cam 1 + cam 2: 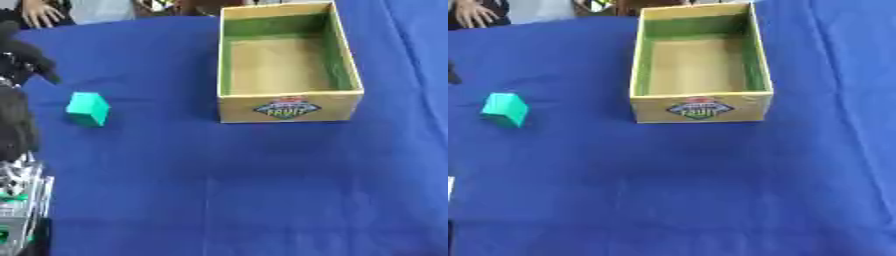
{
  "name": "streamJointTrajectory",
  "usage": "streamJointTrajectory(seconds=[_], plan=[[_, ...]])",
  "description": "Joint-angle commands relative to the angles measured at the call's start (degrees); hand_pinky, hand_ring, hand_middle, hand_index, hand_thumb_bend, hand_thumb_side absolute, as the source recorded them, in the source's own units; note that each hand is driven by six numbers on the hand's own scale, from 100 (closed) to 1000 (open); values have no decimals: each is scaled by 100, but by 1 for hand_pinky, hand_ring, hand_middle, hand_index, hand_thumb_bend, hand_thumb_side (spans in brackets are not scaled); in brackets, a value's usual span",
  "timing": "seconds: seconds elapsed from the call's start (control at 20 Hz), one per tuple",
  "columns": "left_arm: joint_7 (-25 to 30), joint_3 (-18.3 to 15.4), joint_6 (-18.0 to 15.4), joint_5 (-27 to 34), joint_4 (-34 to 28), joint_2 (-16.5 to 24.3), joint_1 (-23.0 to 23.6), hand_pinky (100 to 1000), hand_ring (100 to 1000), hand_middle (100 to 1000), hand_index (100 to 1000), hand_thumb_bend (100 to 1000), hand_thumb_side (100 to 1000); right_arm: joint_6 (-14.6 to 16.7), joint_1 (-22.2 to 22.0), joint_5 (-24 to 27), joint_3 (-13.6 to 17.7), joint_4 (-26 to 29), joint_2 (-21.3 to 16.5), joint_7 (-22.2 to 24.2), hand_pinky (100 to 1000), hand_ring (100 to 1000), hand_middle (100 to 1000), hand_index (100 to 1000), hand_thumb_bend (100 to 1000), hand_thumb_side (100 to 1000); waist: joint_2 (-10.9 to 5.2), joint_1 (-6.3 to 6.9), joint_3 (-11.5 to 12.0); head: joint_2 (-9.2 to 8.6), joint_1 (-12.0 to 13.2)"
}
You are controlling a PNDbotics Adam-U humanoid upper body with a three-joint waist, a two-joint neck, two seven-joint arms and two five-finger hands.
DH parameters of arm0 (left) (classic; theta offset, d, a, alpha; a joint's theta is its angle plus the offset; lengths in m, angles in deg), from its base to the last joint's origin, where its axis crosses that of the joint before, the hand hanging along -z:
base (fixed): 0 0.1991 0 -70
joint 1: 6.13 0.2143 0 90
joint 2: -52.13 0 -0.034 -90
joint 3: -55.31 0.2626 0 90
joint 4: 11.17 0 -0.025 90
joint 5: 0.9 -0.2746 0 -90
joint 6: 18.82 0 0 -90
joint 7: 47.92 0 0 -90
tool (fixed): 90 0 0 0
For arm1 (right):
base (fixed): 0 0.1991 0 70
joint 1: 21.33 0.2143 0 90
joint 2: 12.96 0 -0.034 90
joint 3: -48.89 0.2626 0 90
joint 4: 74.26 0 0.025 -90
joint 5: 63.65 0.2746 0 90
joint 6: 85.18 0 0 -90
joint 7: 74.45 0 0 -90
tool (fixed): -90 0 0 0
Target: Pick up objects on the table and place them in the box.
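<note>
Blur along the left edge of the left eye view hides most of the left hand (22, 60): a dark mass, fingers impossible to read. A green block (87, 108) lies on the blue tablecloth (262, 190), near the hand and well apart from the cardboard box (289, 107).

The right eye view shows only a dark sliver of that hand at its left edge; the right hand shows nowhere.

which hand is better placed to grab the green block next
Left. The left hand hangs just above and left of the green block, which lies left of the empty box. The right hand shows in neither view.
</note>
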Motion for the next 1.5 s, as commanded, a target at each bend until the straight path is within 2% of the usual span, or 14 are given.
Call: streamJointTrajectory(seconds=[0.05, 0.55, 0.7, 0.8, 1.0, 1.25, 1.5], plan=[[35, 9, -1, 10, -105, 38, -24, 352, 465, 485, 737, 100, 1000, -18, 59, -27, 5, 92, -73, -2, 749, 792, 732, 797, 100, 1000, -79, -26, -7, -38, 24], [77, 34, -2, 21, -105, 54, -50, 353, 466, 487, 738, 100, 1000, -28, 66, -27, -4, 92, -74, 8, 750, 793, 732, 797, 100, 1000, -81, -19, -9, -37, 18], [77, 18, 7, -21, -105, 169, -56, 353, 468, 495, 750, 100, 1000, -33, 63, -28, -2, 92, -77, 5, 750, 793, 731, 797, 100, 1000, -92, -22, 2, -60, -2], [66, -19, 18, -158, -105, 472, -50, 348, 472, 508, 764, 100, 1000, -33, 59, -28, -3, 92, -87, 6, 749, 792, 731, 797, 100, 1000, -103, -19, 17, -52, -17], [26, -83, 296, -679, -105, 1480, 15, 345, 487, 546, 802, 104, 1000, -43, 49, -34, -5, 92, -106, 7, 749, 793, 731, 797, 100, 1000, -132, 17, 14, 58, 22], [74, -61, 845, -1379, -105, 2550, 27, 356, 515, 586, 837, 242, 998, -52, 55, -37, -5, 92, -114, 3, 748, 791, 730, 796, 100, 1000, -172, 12, -44, 277, 101], [438, 21, 1367, -1985, -105, 3415, -7, 395, 567, 639, 872, 377, 1000, -58, 72, -39, -2, 92, -133, -3, 746, 788, 729, 796, 100, 1000, -203, -46, -73, 244, 139]])
